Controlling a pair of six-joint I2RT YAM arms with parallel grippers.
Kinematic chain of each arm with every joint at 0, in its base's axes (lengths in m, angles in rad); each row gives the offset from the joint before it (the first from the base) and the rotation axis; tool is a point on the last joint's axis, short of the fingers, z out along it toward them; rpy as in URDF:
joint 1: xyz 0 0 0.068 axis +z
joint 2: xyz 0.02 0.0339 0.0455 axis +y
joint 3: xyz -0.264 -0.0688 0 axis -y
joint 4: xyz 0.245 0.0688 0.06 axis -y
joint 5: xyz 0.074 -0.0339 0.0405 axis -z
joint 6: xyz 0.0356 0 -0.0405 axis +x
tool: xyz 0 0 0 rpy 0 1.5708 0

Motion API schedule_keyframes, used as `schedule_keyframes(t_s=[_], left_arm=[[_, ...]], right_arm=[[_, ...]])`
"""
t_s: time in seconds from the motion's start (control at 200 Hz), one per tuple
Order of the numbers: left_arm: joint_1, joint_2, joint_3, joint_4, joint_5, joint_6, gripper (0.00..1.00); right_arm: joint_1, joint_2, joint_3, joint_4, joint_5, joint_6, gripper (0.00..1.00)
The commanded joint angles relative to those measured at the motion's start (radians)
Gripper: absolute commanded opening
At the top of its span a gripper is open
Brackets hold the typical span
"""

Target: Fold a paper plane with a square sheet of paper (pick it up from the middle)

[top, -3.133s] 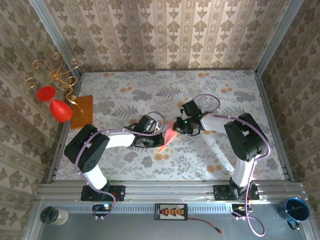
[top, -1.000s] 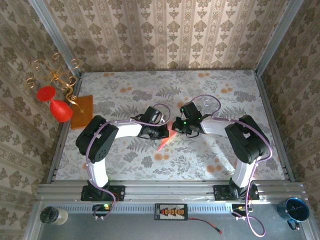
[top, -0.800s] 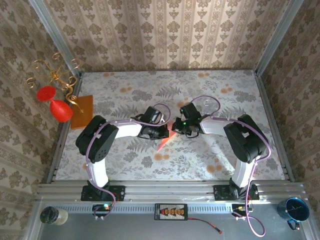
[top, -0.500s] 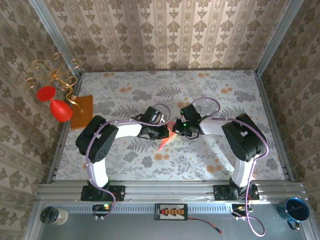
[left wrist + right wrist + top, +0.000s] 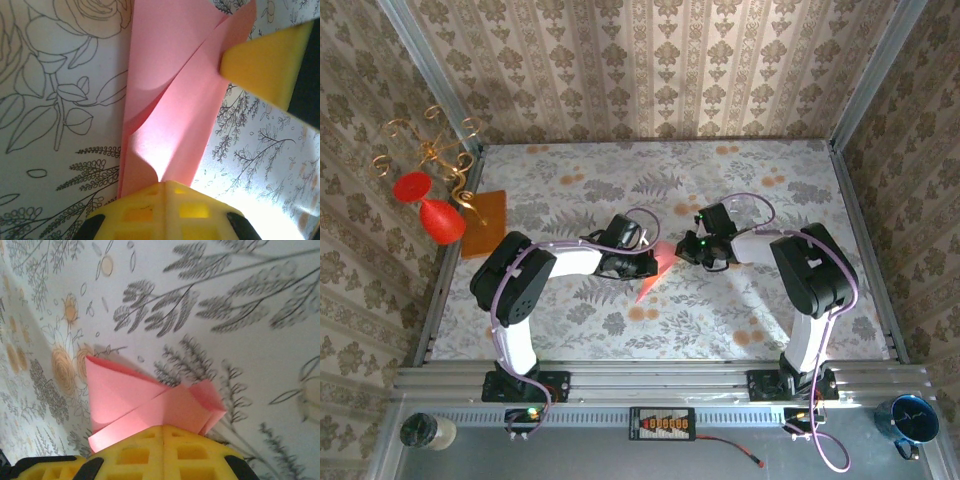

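Note:
The paper plane (image 5: 660,262) is a pink sheet folded into a narrow pointed shape, lying on the flowered cloth mid-table with its tip toward the near edge. My left gripper (image 5: 653,263) comes from the left and is shut on it. In the left wrist view the paper plane (image 5: 170,100) curls straight into the closed yellow tips of the left gripper (image 5: 167,182). My right gripper (image 5: 687,250) is shut, its fingers (image 5: 262,62) touching the paper's right edge. From the right wrist the paper plane (image 5: 145,400) spreads just beyond the shut right gripper (image 5: 164,427); whether it is pinched there I cannot tell.
An orange rectangular sheet (image 5: 485,222) lies at the table's left edge beside a red glass (image 5: 430,205) and a gold candle holder (image 5: 435,150). A blue mug (image 5: 912,420) and a jar (image 5: 425,430) stand below the rail. Patterned walls close in three sides.
The right wrist has swung to the right, away from the paper's middle, with its tips still at the paper. The left arm has held still for the last second.

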Motion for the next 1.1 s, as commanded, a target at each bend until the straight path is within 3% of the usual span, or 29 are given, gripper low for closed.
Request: schedule_keyframes(t_s=[0.0,0.835,1.09], left_arm=[[0.007,0.042,-0.067,-0.185,-0.070,0.012,0.00],[0.008,0.044,-0.049,-0.191,-0.062,0.022,0.00],[0.008,0.039,-0.021,-0.199,-0.053,0.023,0.02]], right_arm=[[-0.069,0.047,0.018,-0.035,0.109,-0.045,0.02],[-0.098,0.062,0.101,-0.092,0.156,-0.141,0.04],[-0.093,-0.040,0.051,-0.016,0.073,-0.149,0.05]])
